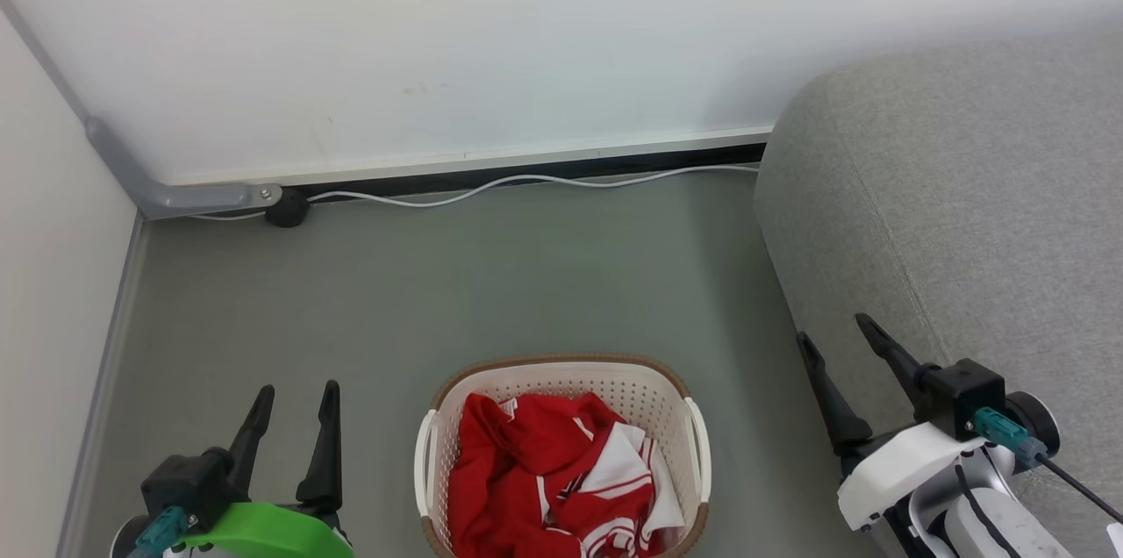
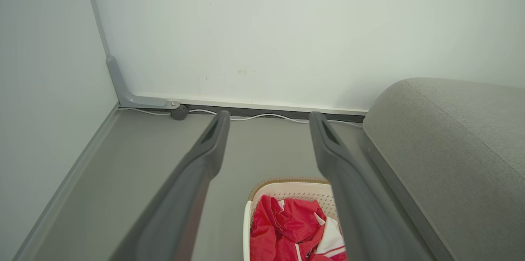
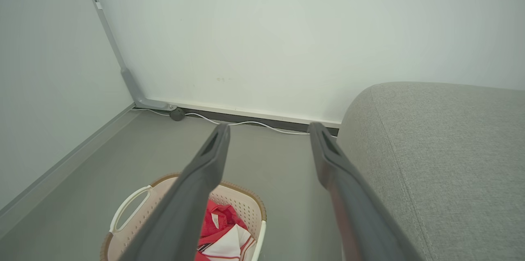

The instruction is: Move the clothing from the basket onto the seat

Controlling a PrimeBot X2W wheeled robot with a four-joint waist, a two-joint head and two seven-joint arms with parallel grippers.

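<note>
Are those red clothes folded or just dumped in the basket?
Dumped: the clothes lie in a crumpled heap inside the basket, creases running every way.

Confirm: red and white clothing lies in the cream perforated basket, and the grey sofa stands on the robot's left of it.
Wrong side. The head view shows the light grey fabric sofa on the robot's right of the cream perforated plastic basket. The red and white fabric clothing does lie in it.

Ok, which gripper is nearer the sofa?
Right. The right gripper hangs open just beside the sofa. The left gripper, also open, is across the basket from it.
</note>
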